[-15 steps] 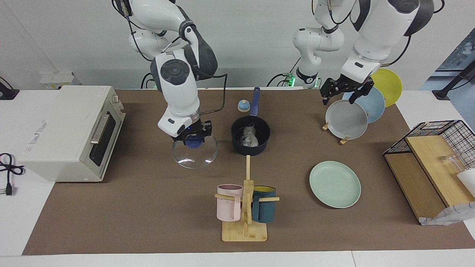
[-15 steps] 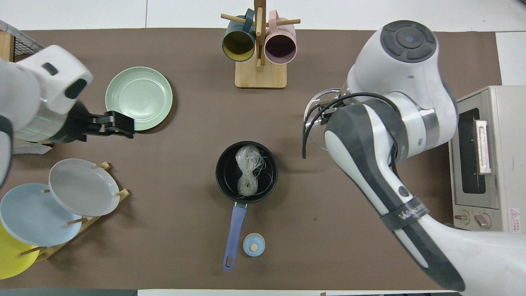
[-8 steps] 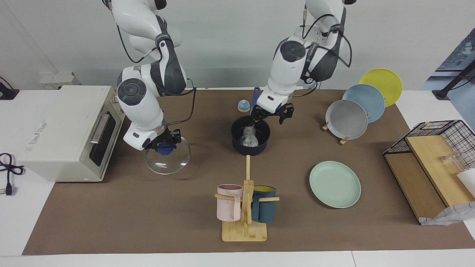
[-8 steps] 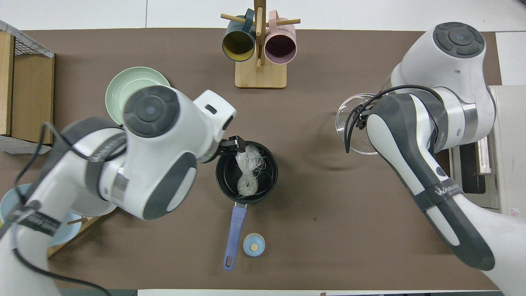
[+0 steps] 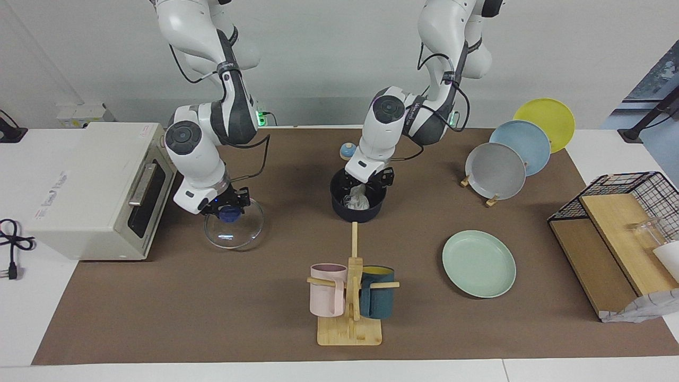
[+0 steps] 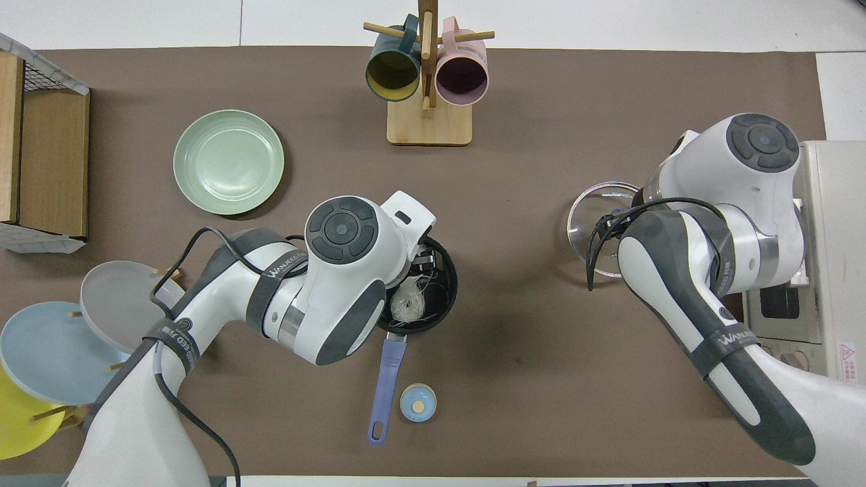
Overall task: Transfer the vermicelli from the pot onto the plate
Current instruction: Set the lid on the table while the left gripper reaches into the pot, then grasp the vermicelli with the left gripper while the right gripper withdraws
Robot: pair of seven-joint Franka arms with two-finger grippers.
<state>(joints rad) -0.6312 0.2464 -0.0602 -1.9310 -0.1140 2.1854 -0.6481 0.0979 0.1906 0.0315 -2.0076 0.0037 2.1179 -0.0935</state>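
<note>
Two mugs [image 5: 350, 292], four plates [image 5: 479, 263]

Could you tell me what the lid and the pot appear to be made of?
The lid looks like clear glass: the brown mat shows through it, and its knob is blue. The pot seems to be dark-coated metal with a matte black inside, though the coating is a guess.

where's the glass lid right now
The clear glass lid with the blue knob is in the right gripper, low over the brown mat in front of the white toaster oven.
</note>
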